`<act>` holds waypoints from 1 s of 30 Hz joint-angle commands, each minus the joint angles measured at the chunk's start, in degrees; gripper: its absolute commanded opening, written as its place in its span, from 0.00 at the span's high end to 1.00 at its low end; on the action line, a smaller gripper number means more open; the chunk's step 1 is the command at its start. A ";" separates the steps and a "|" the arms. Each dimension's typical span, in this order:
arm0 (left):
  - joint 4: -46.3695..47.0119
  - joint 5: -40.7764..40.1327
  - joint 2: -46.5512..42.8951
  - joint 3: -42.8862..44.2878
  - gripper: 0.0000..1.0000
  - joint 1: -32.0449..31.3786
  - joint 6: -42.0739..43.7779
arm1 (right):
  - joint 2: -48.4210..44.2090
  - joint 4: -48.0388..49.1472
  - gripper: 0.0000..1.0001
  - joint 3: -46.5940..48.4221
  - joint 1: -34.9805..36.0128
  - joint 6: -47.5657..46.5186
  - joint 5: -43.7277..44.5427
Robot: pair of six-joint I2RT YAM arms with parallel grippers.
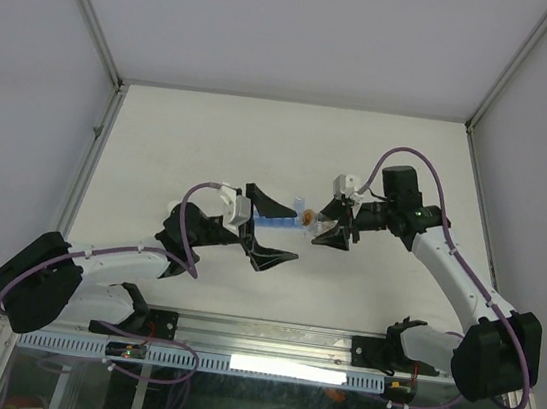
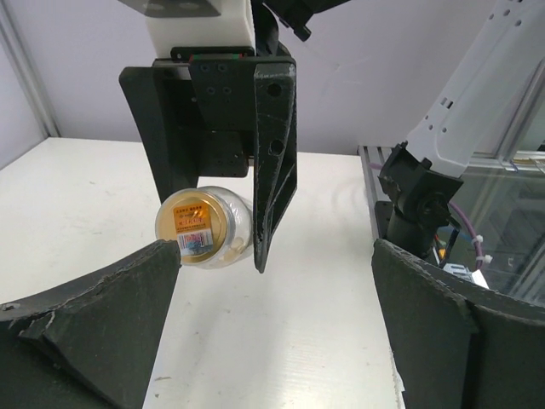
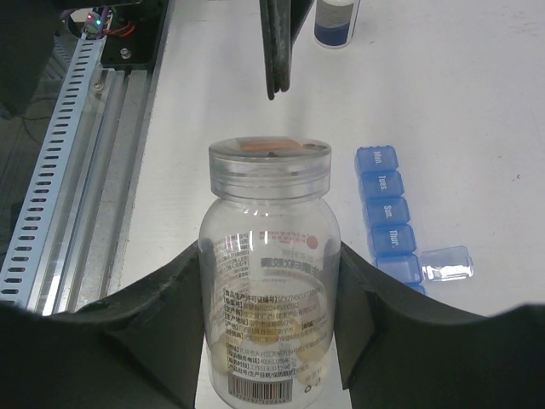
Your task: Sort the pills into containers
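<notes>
Right gripper (image 3: 271, 285): clamped on the bottle (image 3: 269, 281), one finger on each side of the body, with the cap (image 3: 269, 159) on and pointing away from the wrist. The bottle is held off the table (image 1: 160, 149), its cap end toward the left gripper (image 1: 271, 230). Pale tan pills (image 3: 255, 351) show faintly through the wall at the wrist end of the bottle; their number cannot be told. Left gripper: released, jaws spread wide, the bottle's cap end showing between the fingers (image 2: 102, 315) in its wrist view. The bottle hangs just ahead of the left fingertips, apart from them. The strip (image 3: 387, 211) lies flat on the table just beside the right-hand finger of the right gripper, parallel to the bottle and apart from it. One lid (image 3: 445, 262) near the wrist end of the strip is flipped open to the outer side; the four compartments farther out are shut. From the top camera the strip sits between the spread left fingers.
</notes>
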 commanded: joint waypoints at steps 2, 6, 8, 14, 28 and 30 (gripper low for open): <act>3.18 4.63 1.58 2.66 0.02 1.32 0.98 | -0.41 -0.17 1.00 0.84 0.01 -3.28 -2.62; 3.91 4.42 1.87 2.52 0.02 1.43 0.36 | -0.28 -0.99 1.00 0.93 0.31 -4.63 -2.80; 4.01 4.49 1.89 2.57 0.02 1.39 0.20 | -0.27 -1.24 1.00 1.06 0.36 -4.91 -2.83; 4.09 5.49 2.00 2.74 0.05 1.51 0.88 | -0.55 -1.14 1.00 0.73 0.45 -5.55 -3.02; -2.34 7.27 5.42 8.58 0.21 1.50 3.09 | -0.90 -1.74 1.00 0.52 0.56 -6.79 -3.29; -3.22 6.53 6.21 9.32 0.23 1.47 3.14 | -0.90 -1.85 1.00 0.54 0.62 -6.94 -3.30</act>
